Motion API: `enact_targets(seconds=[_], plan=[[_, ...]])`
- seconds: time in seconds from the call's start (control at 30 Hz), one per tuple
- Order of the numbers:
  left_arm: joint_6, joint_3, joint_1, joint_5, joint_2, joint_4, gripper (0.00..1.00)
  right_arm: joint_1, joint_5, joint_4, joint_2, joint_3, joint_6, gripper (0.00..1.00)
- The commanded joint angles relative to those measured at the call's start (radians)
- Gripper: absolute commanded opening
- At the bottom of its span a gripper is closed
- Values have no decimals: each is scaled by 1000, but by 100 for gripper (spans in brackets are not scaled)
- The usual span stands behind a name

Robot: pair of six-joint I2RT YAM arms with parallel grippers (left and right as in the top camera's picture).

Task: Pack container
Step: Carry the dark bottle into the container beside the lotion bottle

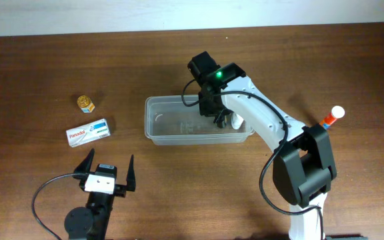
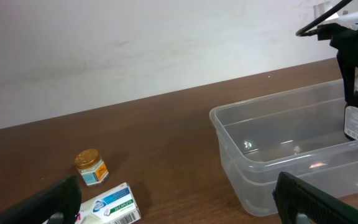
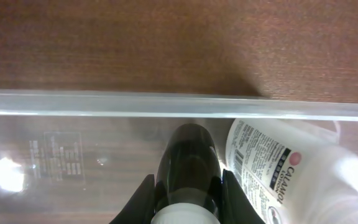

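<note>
- Right gripper [image 3: 188,200]: jaws closed tight on a dark glossy round bottle with a pale cap [image 3: 188,158]. The grip sits near the cap end.
- Just beside the held bottle, touching or nearly so: a white plastic bottle with a printed label [image 3: 272,165], already inside.
- Around the gripper on all sides: the clear rectangular plastic container [image 1: 159,137]. Its wall stands directly ahead of the fingers.
- Contact between the dark bottle and the container floor cannot be confirmed.
- Recommendation: lower until the bottle bottoms out and open gradually. Then withdraw straight up, clear of the white bottle and the wall.
- Well away from this gripper: left gripper [image 1: 107,175], jaws spread wide and empty. A small gold-lidded jar [image 1: 85,103] and a white-and-blue carton [image 1: 89,131] lie unpacked.
</note>
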Motion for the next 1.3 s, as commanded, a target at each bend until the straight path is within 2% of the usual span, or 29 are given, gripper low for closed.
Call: enact_targets(seconds=[0.0, 1.1, 1.2, 1.23, 1.27], plan=[[-5, -2, 4, 0, -7, -6, 99, -5, 52, 5, 2, -3, 9, 18], [-5, -2, 4, 0, -7, -5, 99, -5, 68, 53, 2, -50, 9, 18], [-5, -2, 4, 0, -7, -6, 99, -5, 68, 53, 2, -50, 9, 20], [-5, -2, 4, 0, -7, -6, 99, -5, 68, 53, 2, -50, 9, 24], [-5, -2, 4, 0, -7, -5, 99, -5, 68, 53, 2, -50, 9, 25]])
